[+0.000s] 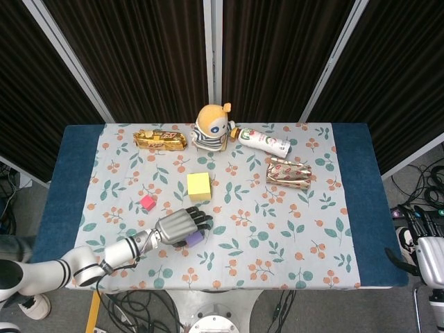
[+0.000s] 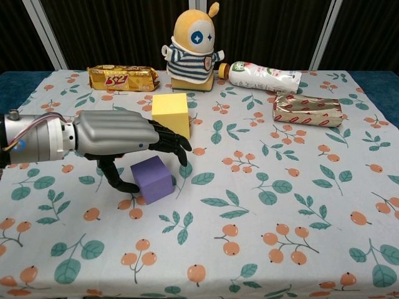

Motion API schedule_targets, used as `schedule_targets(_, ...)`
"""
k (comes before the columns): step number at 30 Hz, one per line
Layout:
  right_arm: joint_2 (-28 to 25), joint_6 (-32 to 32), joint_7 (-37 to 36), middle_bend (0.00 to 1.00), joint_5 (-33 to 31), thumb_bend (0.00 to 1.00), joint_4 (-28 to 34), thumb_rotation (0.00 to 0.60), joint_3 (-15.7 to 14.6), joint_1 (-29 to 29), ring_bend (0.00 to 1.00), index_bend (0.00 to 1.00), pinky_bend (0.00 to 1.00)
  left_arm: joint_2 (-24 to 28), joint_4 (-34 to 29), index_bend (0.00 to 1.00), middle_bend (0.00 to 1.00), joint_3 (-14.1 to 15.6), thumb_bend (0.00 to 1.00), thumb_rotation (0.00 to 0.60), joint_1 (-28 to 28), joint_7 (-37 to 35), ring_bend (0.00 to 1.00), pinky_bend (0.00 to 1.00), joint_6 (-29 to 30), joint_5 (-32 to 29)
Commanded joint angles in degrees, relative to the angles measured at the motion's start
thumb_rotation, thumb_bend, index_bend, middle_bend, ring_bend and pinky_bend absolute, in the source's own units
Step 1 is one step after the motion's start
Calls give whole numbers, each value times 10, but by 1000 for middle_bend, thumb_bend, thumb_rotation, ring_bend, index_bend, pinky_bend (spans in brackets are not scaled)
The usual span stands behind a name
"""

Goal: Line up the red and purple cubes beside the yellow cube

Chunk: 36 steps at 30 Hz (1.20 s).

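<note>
Purple cube [image 2: 152, 179] sits on floral tabletop [image 2: 280, 205], just below large yellow cube [image 2: 171, 115]. Left hand [image 2: 118, 134] arches over it, fingers spread, nothing held yet. Best closing thumb and fingers on opposite faces squarely.

Printed lettering appears on three items at the far side of the table, little of it sharp enough to read. The gold snack packet [image 2: 123, 78] carries a red logo with white characters that stay illegible in both views. The white bottle [image 2: 265, 76] lying on its side shows a small green-and-red mark near its cap end, and the striped foil packet [image 2: 308, 109] shows only faint pattern; a green letter H can be made out on the bottle, but no letters, numbers or brand on the foil packet.
</note>
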State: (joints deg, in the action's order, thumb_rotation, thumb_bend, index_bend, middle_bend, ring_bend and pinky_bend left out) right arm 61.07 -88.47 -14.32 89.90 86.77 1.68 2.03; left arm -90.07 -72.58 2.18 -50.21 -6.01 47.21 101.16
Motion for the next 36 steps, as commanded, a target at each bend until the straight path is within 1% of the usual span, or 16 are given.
schedule_targets(1,0,0,0,127,0,149,0,600,0,0,0,45,104,-15,13,367,326,1,314,600,4,-4,242,194,11,-8)
schedule_targets(4,0,-1,0,127,1,150,0,600,0,-1,0,45,104,-29,26,426,395,1,323,600,10,-12,289,198,22,-20)
schedule_targets(6,0,0,0,127,1,149,0,600,0,-1,0,45,104,-34,32,481,449,-1,332,600,18,-11,339,205,35,-28)
schedule_targets(8,-1,0,0,127,0,148,0,600,0,-1,0,45,104,-33,28,513,480,-1,331,600,27,-10,378,208,44,-38)
schedule_targets(12,-2,-1,-3,127,2,149,0,600,1,-1,0,45,104,-7,-3,518,486,-9,328,600,61,-13,383,210,86,-70)
schedule_targets(16,-3,-1,-5,127,2,149,-3,600,1,-1,0,45,104,44,-61,509,486,-16,325,600,107,4,384,210,120,-123)
schedule_targets(19,-1,-1,-8,127,4,149,-4,600,1,0,0,45,104,73,-101,504,484,-27,320,600,132,18,383,210,127,-173)
schedule_targets(21,0,0,-9,127,5,149,-5,600,0,0,0,44,104,78,-111,499,479,-40,314,600,139,28,383,210,123,-208)
schedule_targets(26,2,0,-9,127,11,149,-6,600,0,3,0,45,104,57,-110,487,470,-90,302,600,124,67,383,210,85,-307)
schedule_targets(29,1,-2,-7,127,12,150,-4,600,0,3,0,44,104,35,-96,479,461,-118,294,600,102,110,383,211,64,-363)
schedule_targets(30,0,-2,-6,127,12,149,-3,600,0,3,0,44,104,26,-90,477,456,-128,292,600,92,132,383,210,55,-390)
schedule_targets(33,-1,-2,-4,127,11,149,-2,600,0,2,0,45,104,4,-74,475,451,-147,289,600,72,179,382,210,46,-450)
schedule_targets(36,-3,-2,-4,127,9,149,-1,600,0,1,0,45,104,-16,-58,466,447,-156,288,600,51,241,383,210,43,-512)
